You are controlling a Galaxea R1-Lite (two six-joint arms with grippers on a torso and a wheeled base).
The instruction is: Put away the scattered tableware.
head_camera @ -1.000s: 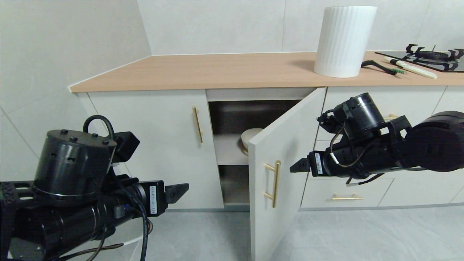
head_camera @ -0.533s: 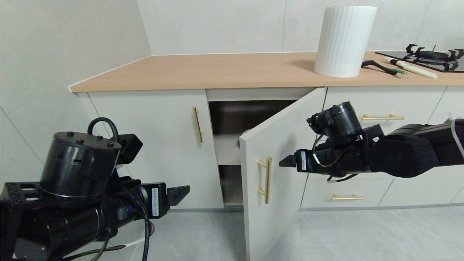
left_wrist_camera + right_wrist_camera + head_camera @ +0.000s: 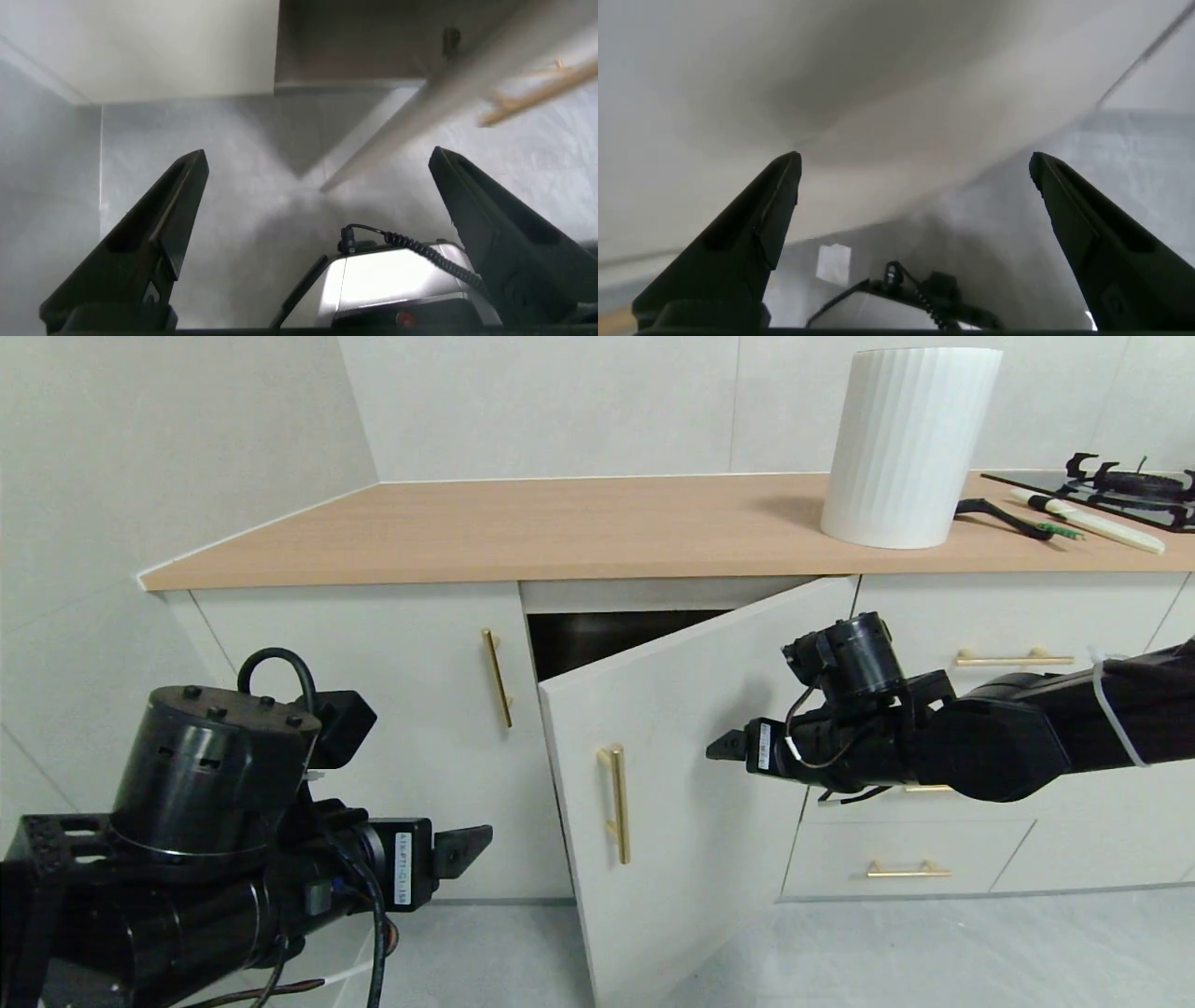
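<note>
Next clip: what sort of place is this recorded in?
Most likely a home-style kitchen: a wooden countertop runs over white cabinets with brass-coloured handles, one cabinet door stands ajar, and a gas hob sits at the counter's far end.

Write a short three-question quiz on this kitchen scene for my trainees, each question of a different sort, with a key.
1. True or false: the cabinet door with the gold handle is fully shut.
2. Which of these stands on the countertop? A) a white ribbed container B) a kettle C) a stack of plates
3. Fill in: the arm with open jaws at the door's outer face is the robot's ___ arm.
Key: 1 false, the door stands ajar. 2 A. 3 right, that is the right gripper.
</note>
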